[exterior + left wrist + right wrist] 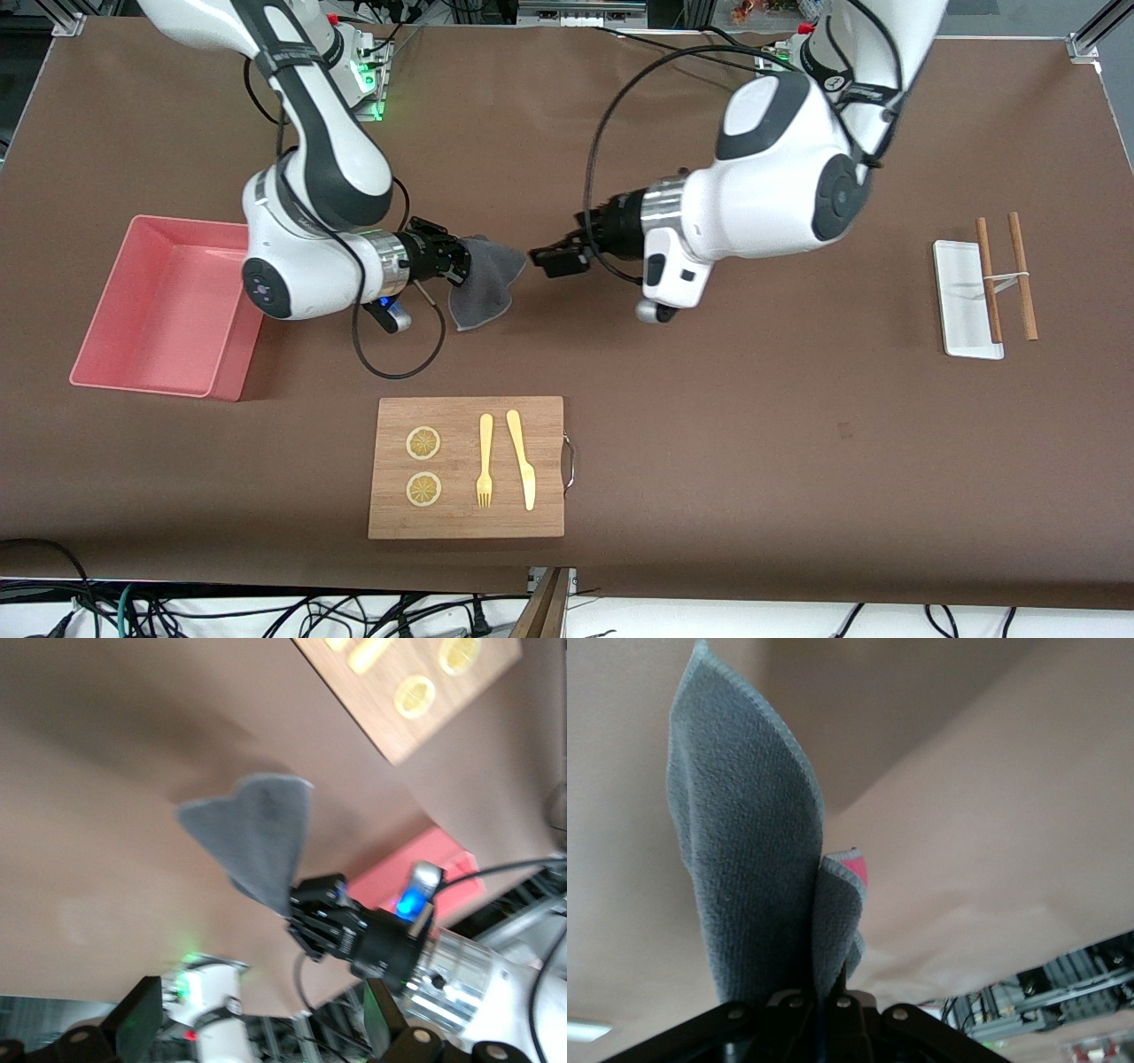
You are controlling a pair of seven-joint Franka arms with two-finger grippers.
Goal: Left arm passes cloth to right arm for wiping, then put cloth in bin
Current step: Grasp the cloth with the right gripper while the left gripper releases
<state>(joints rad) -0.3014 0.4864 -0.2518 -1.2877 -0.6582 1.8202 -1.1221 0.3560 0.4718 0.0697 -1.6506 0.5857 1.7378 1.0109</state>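
Cloth (483, 279) is clamped in the right gripper (456, 259): jaws closed tight on one bunched edge, the rest of the fabric hanging out past the jaw tips, clear of the brown bench (753, 425). In the right wrist view the grey cloth (749, 859) is seen pinched at the jaw root, with a pink trim fold showing just beside the grip.

Left gripper (556, 259) is held over the bench well above the cloth, jaws parted and holding nothing; a wide gap in height lies between its jaw tips and the fabric. From the left wrist view the cloth (257, 837) is seen hanging from the right gripper (306, 912), with both left fingers (133, 1028) spread wide.

Bin (168, 310) sits on the bench at the right arm's end, beside the right arm's wrist, on the opposite end of that gripper from its jaws.

Wooden board (467, 467) with fork (485, 461), knife (521, 456) and two lemon slices (423, 443) lies nearer the front camera than both jaw sets. White tray (966, 299) with chopsticks (1005, 276) is at the left arm's end, well apart from either gripper.
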